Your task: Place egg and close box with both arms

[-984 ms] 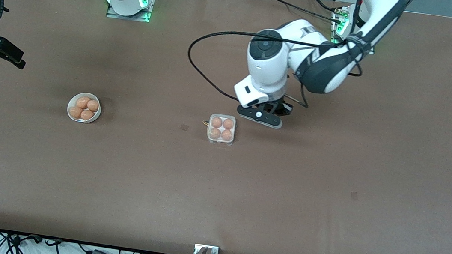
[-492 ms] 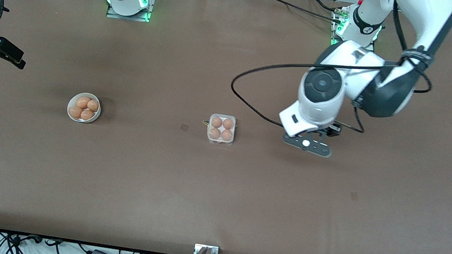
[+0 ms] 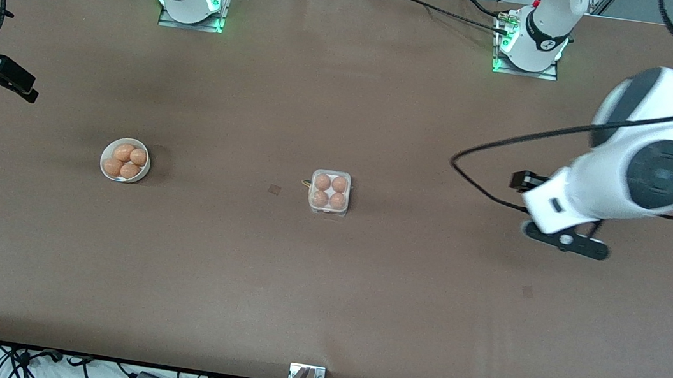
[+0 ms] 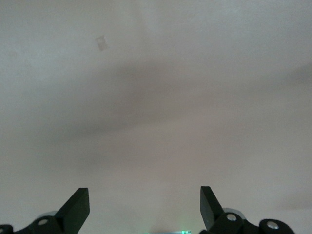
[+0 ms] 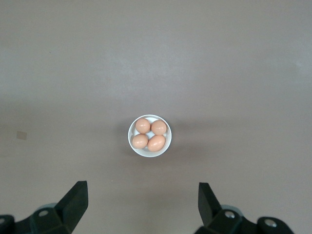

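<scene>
Box filled and shut; both arms clear of it.

The box (image 3: 329, 193) sits mid-table with four eggs inside and its lid seemingly down. My left gripper (image 4: 145, 207), fingers spread and empty, hangs over bare table toward the left arm's end. My right gripper (image 5: 141, 204), also spread and empty, waits high over the bowl (image 5: 149, 136) of four spare eggs. I judge only retreat remains: I would lift away smoothly, without grazing the box.
</scene>
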